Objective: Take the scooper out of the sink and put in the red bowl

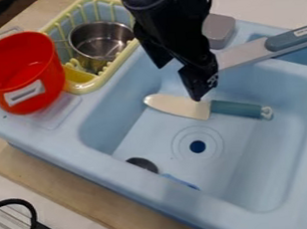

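Right, I have my one tool [178, 82] spread over one pale-bladed scooper [177, 106] in the sink [243, 152]. I count one dark-headed utensil [143, 163] there too, and one red bowl [39, 90] outside.

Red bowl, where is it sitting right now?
In the camera view, the red bowl is at the far left, on the ledge of the blue sink, right next to the yellow dish rack.

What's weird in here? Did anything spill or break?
Nothing really stands out, and I see no spill or break. The knife lies loose near the drain, but that's ordinary for a sink.
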`<state>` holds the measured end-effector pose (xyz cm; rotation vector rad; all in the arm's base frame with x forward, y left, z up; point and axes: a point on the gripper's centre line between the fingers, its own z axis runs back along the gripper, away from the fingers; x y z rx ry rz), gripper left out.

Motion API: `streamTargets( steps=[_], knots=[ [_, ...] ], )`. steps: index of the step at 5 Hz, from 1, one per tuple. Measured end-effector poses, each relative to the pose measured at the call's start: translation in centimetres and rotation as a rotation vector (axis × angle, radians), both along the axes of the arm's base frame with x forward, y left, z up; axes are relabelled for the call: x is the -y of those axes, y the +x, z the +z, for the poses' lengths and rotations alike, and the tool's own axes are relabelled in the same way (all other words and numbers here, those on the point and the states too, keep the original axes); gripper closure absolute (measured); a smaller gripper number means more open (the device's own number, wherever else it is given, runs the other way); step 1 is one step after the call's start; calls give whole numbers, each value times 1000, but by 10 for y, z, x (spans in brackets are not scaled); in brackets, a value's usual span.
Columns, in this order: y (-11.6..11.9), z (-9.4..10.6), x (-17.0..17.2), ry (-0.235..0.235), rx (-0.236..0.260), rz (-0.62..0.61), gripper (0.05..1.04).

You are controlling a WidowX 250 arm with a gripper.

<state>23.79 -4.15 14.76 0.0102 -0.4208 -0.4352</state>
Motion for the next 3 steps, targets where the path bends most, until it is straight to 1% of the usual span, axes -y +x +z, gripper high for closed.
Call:
streamTargets(
  steps=[1,2,3],
  knots=[
    [-4,-5,-1,9,-31,-9,84],
    [-12,-3,3,85,-131,-179,84],
    [-26,-3,5,114,-203,-344,84]
  ],
)
